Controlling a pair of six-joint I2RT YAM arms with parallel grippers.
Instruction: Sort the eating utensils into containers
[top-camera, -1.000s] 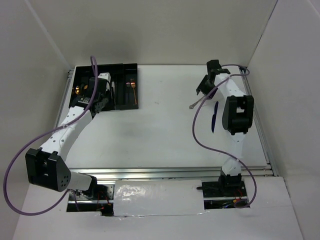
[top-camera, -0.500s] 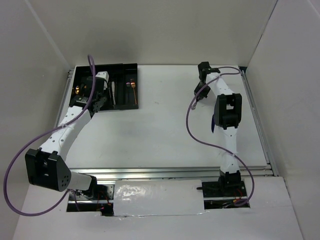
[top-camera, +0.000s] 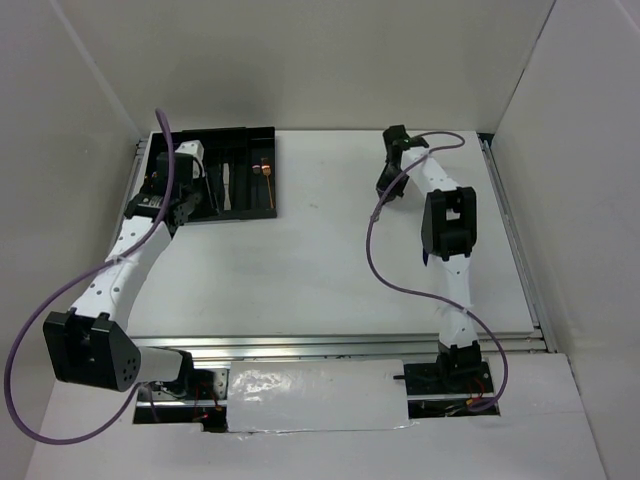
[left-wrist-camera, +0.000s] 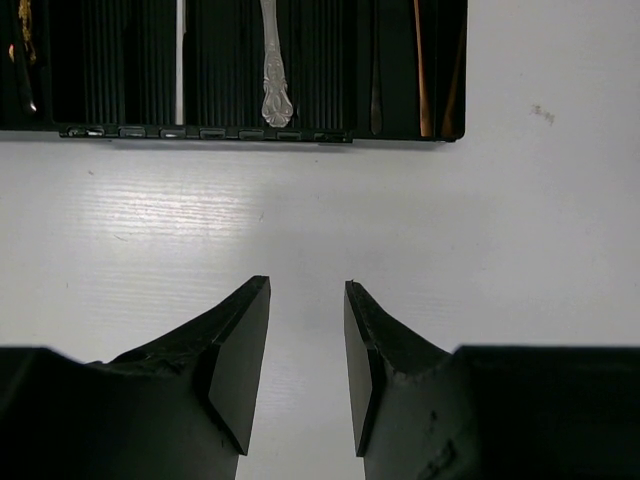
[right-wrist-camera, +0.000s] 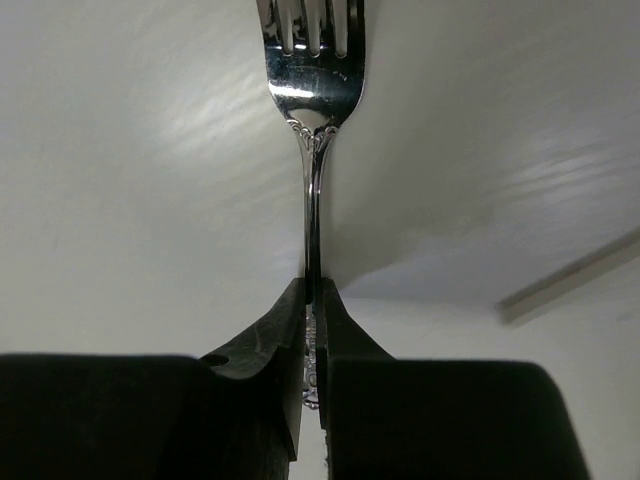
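My right gripper (right-wrist-camera: 313, 290) is shut on the handle of a silver fork (right-wrist-camera: 313, 100), whose tines point away from it, up off the white table. In the top view this gripper (top-camera: 388, 180) is at the back right of the table. The black tray (top-camera: 272, 170) with its long slots lies at the back left. A silver utensil (left-wrist-camera: 275, 90) and a copper one (left-wrist-camera: 420, 70) rest in separate slots. My left gripper (left-wrist-camera: 307, 285) is open and empty, over bare table just short of the tray's near edge (left-wrist-camera: 200, 132).
A thin pale stick (left-wrist-camera: 180, 60) lies in another slot. A dark slim object (top-camera: 427, 255) peeks out from under the right arm's link. White walls close in on the table at the back and both sides. Metal rails run along the table's edges.
My right gripper has moved down and a little to the left, and shut on the fork. The left arm has shifted a little to the left at the tray, with its jaws unchanged.
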